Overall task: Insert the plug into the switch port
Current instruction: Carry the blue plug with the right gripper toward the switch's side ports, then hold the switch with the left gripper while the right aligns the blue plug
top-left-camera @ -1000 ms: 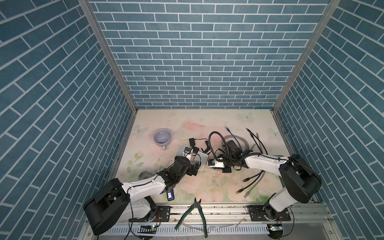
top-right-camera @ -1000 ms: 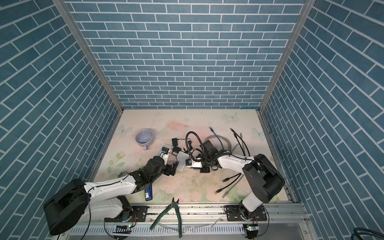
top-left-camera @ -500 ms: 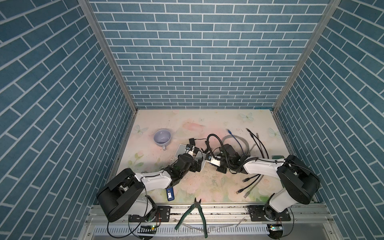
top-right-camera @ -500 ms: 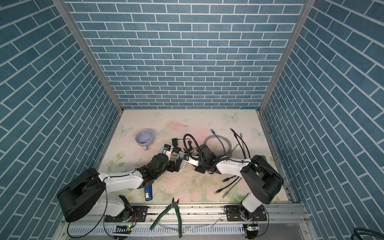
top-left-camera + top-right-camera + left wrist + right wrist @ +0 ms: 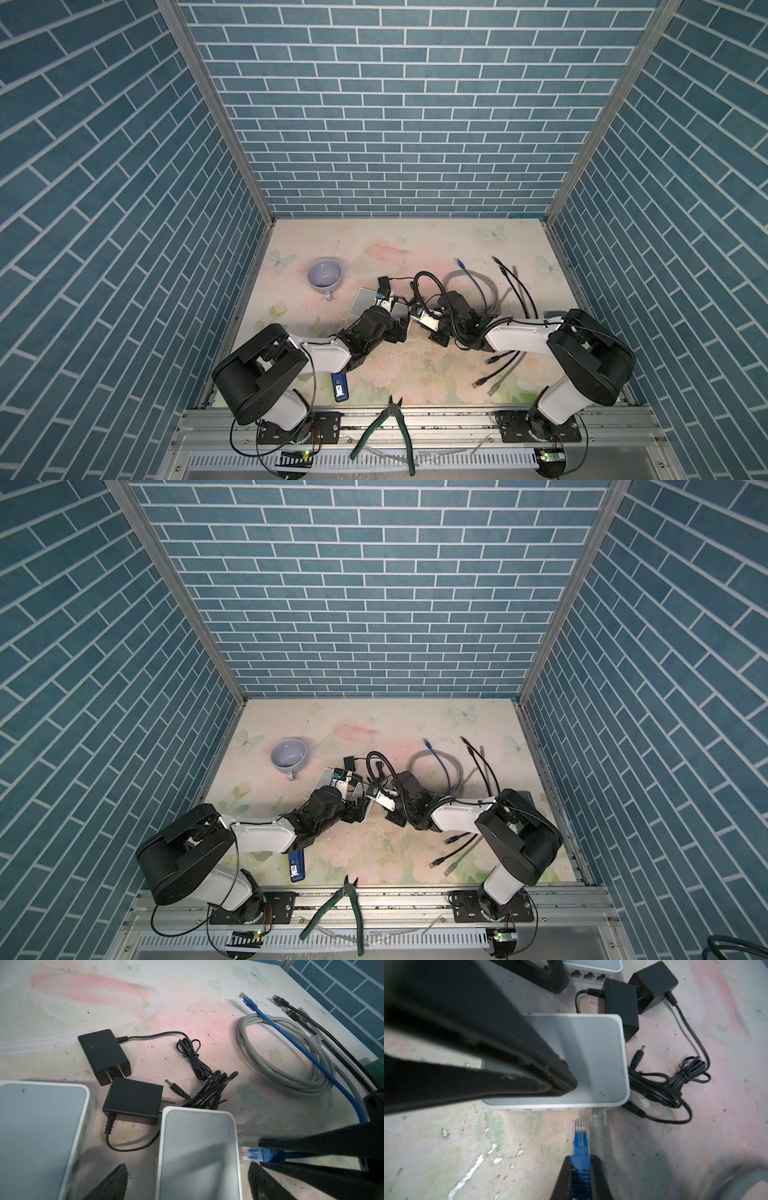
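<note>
Blue plug (image 5: 580, 1139), white switch (image 5: 598, 1053), black adapters (image 5: 104, 1053), teal brick-patterned walls (image 5: 395, 124), pastel floral tabletop (image 5: 374, 245).

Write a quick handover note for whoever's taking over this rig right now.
Left gripper: open, straddling the smaller white switch, not gripping it.
Right gripper: shut on the blue plug.
Done: plug picked up and pointed at the switch.
To do: the plug tip is short of the switch; push it into a port, then release.
</note>
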`<control>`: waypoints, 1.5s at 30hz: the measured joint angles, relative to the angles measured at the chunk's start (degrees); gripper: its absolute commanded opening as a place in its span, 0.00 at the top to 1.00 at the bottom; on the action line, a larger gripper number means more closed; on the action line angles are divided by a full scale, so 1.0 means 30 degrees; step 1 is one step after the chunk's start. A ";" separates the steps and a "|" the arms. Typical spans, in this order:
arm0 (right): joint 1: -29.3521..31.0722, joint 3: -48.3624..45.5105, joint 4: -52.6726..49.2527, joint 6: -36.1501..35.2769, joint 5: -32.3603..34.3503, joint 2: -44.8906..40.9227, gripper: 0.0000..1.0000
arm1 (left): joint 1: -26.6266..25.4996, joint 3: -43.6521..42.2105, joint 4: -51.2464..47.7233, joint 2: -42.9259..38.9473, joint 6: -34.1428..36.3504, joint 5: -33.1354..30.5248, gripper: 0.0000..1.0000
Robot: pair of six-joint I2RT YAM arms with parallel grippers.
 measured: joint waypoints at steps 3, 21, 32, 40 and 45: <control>0.0124 -0.0058 0.0299 0.0087 -0.0015 0.0015 1.00 | 0.0015 0.0000 0.0226 0.0197 -0.0189 0.0219 0.13; 0.0648 -0.0342 0.1508 0.0517 0.0262 0.0699 1.00 | 0.0007 0.0000 0.0539 0.0758 -0.0750 0.0583 0.17; 0.1450 -0.1268 0.2251 0.0546 -0.0852 0.0386 1.00 | 0.0015 -0.0007 0.0525 0.1013 -0.1260 0.0211 0.18; 0.1559 -0.1362 0.2251 0.0546 -0.0933 0.0138 1.00 | 0.0015 -0.0007 0.0568 0.1005 -0.1479 0.0189 0.18; 0.1588 -0.1362 0.2178 0.0561 -0.0437 0.0138 1.00 | 0.0015 -0.0015 0.0153 0.0452 -0.1617 0.0058 0.15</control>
